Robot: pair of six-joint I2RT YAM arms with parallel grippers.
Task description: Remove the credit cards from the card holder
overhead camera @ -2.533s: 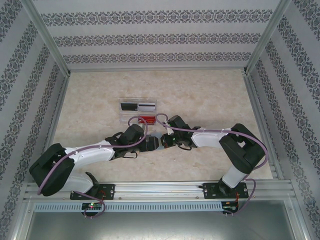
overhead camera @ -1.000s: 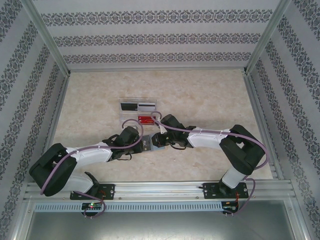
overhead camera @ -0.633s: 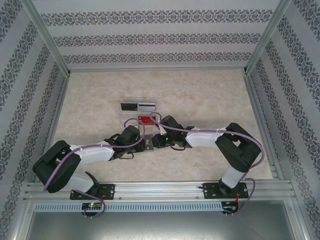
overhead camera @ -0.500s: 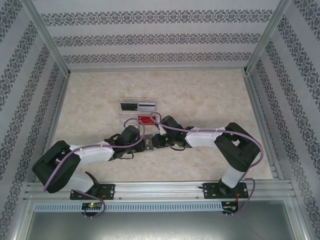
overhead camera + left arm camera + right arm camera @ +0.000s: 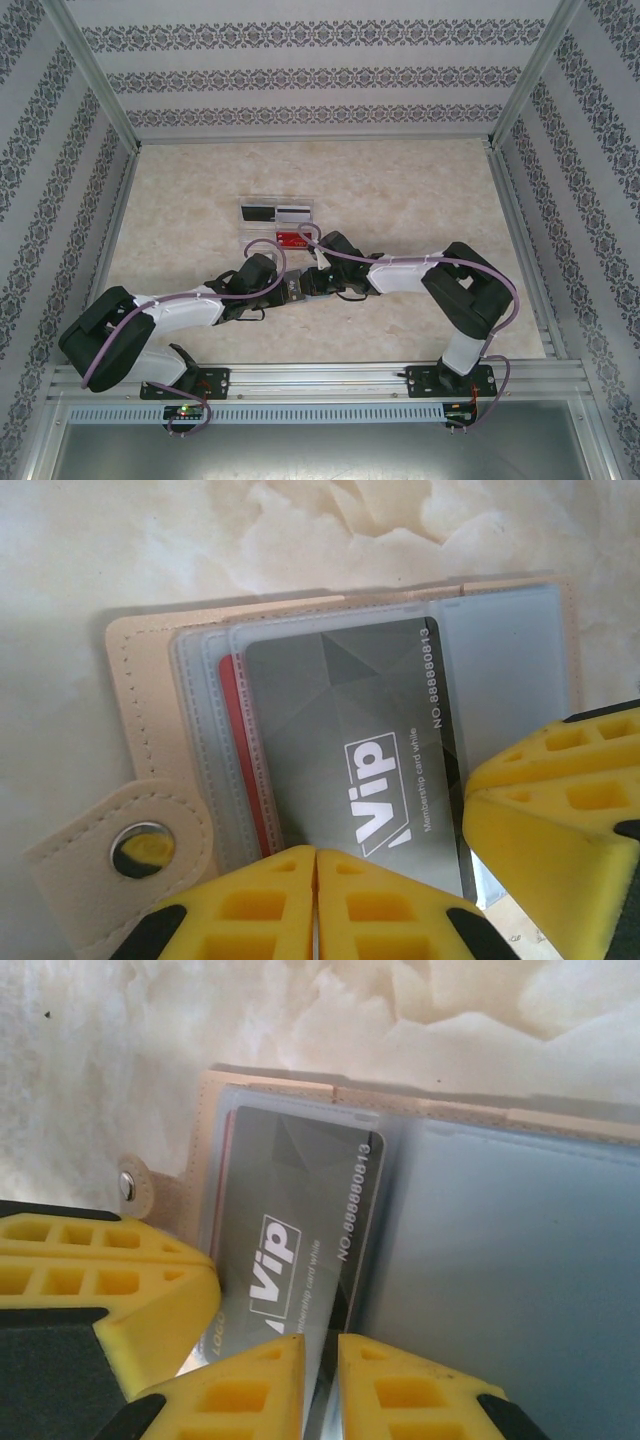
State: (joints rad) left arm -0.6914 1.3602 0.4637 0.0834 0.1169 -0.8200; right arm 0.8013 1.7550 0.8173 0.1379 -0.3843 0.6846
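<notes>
The tan card holder (image 5: pixel 140 690) lies open on the table, its clear sleeves fanned out and its snap tab (image 5: pixel 140 845) at the near left. A dark grey "Vip" credit card (image 5: pixel 350 720) sits in the top sleeve, with a red card's edge (image 5: pixel 240 740) behind it. My left gripper (image 5: pixel 317 880) is shut, its tips over the holder's near edge. In the right wrist view the grey card (image 5: pixel 300 1200) runs into the narrow gap of my right gripper (image 5: pixel 320 1380), which is slightly open over its edge. Both grippers meet over the holder (image 5: pixel 300 286).
A clear plastic tray (image 5: pixel 277 225) with black, silver and red cards stands just beyond the grippers. Pale marble tabletop (image 5: pixel 420 190) stretches to the back and right. Metal frame rails border the table on all sides.
Both grippers have stayed close together and shifted a little left over the holder. The left gripper's fingers have closed fully. The right arm's elbow has swung inward.
</notes>
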